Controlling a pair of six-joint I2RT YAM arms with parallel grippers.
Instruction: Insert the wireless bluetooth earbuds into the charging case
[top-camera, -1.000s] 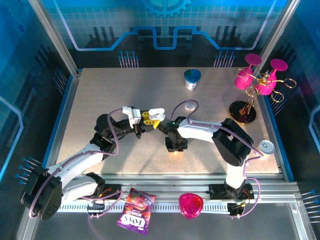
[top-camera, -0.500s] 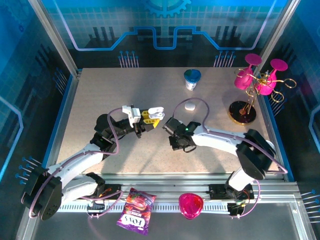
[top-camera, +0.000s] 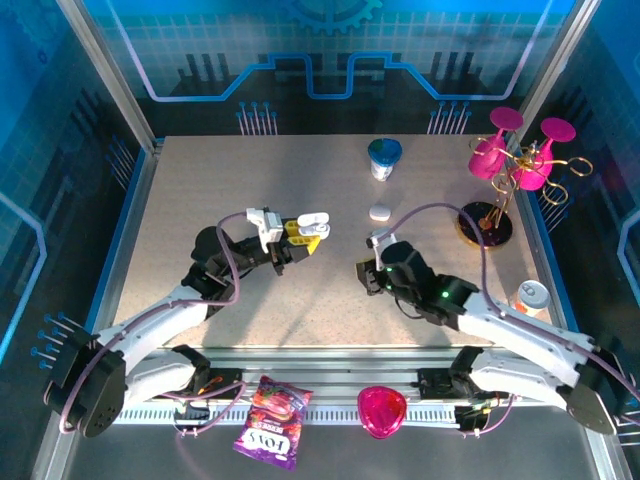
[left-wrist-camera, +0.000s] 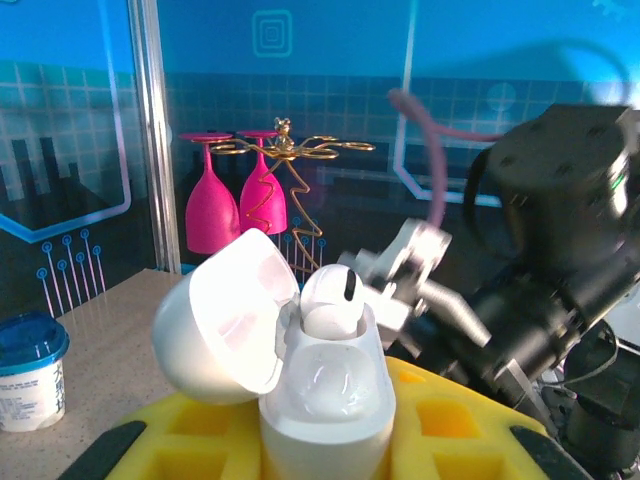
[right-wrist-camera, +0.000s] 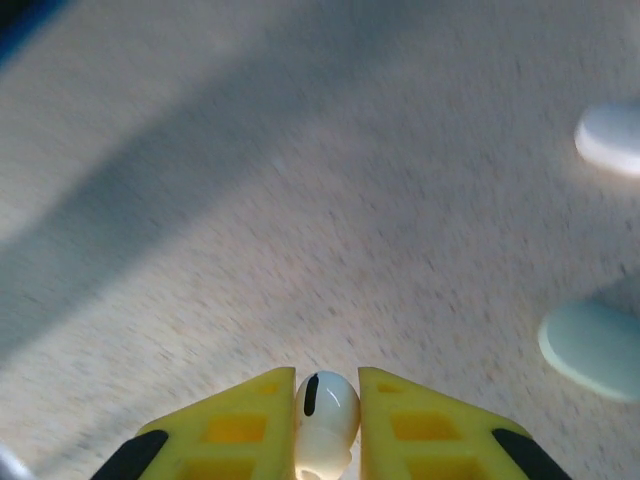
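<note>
Pinching the tiny, slippery earbud across its head, the right gripper probably risked dropping it; the left gripper clamped the charging case.

One earbud sits in the charging case. Right of the case is the right gripper, a second earbud between its fingers. Behind the case stands a cup.

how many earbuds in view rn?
2. One small white plastic earbud sits in the open white charging case held in the left claw; a second white earbud is pinched in the right claw. Others may be hidden.
</note>
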